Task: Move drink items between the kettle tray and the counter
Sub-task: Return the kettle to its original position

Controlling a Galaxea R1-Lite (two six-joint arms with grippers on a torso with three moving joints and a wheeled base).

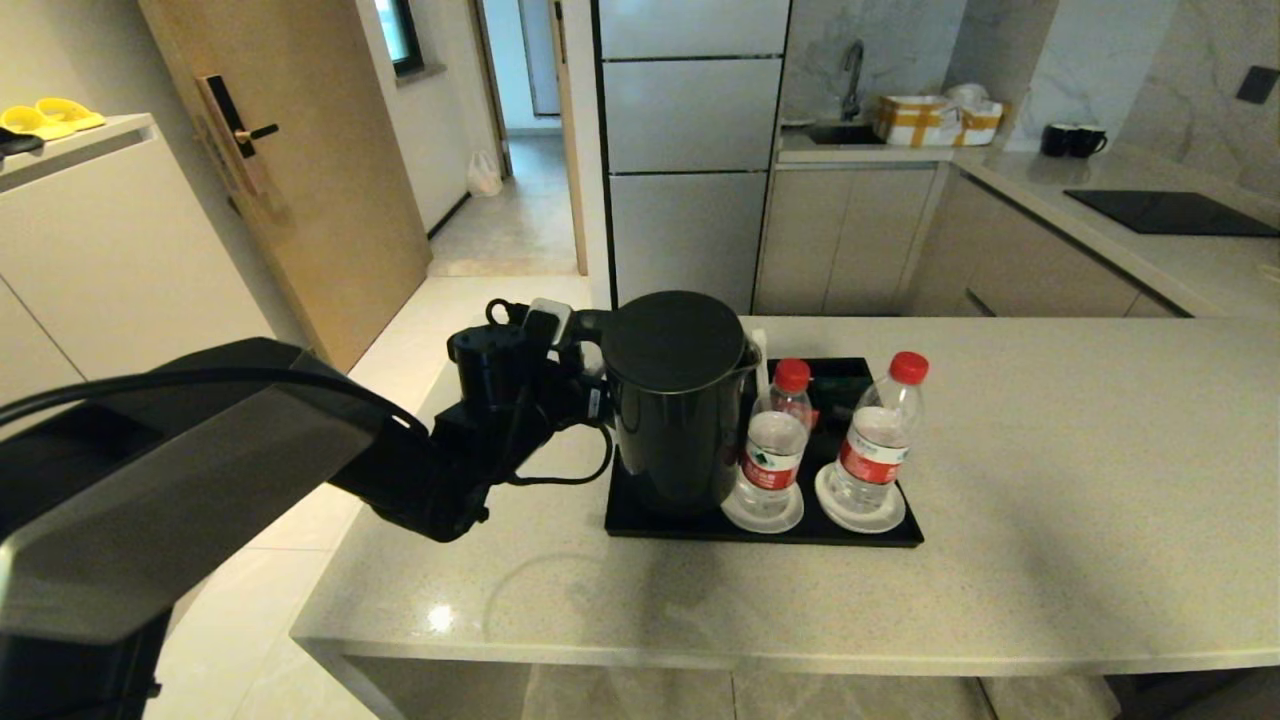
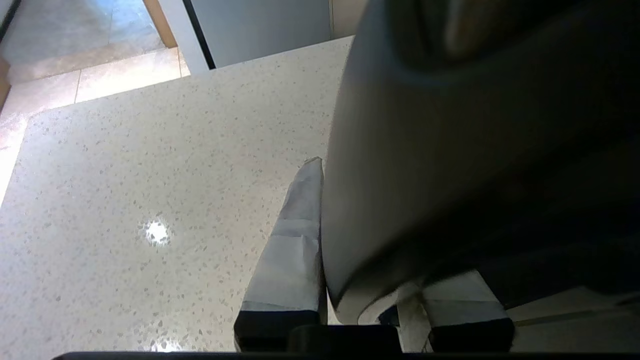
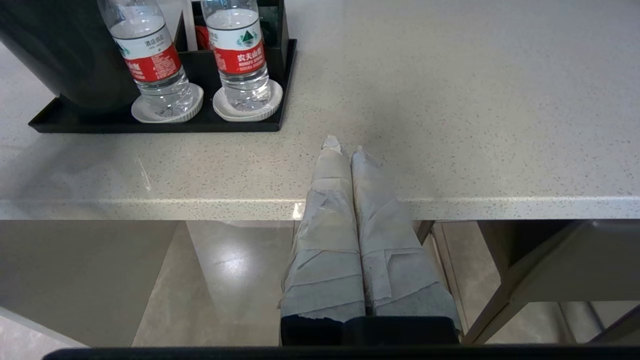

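On tray (image 1: 880, 535): kettle (image 1: 680, 400), two bottles (image 1: 775, 440) | left gripper (image 2: 350, 280) seemingly clamps kettle.

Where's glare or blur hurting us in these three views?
Head view: ceiling-light glare on the counter near its front edge. Left wrist view: another glare spot on the stone, and the kettle fills the right half of the frame, dark and out of focus. Right wrist view: sharp, bottle labels readable.
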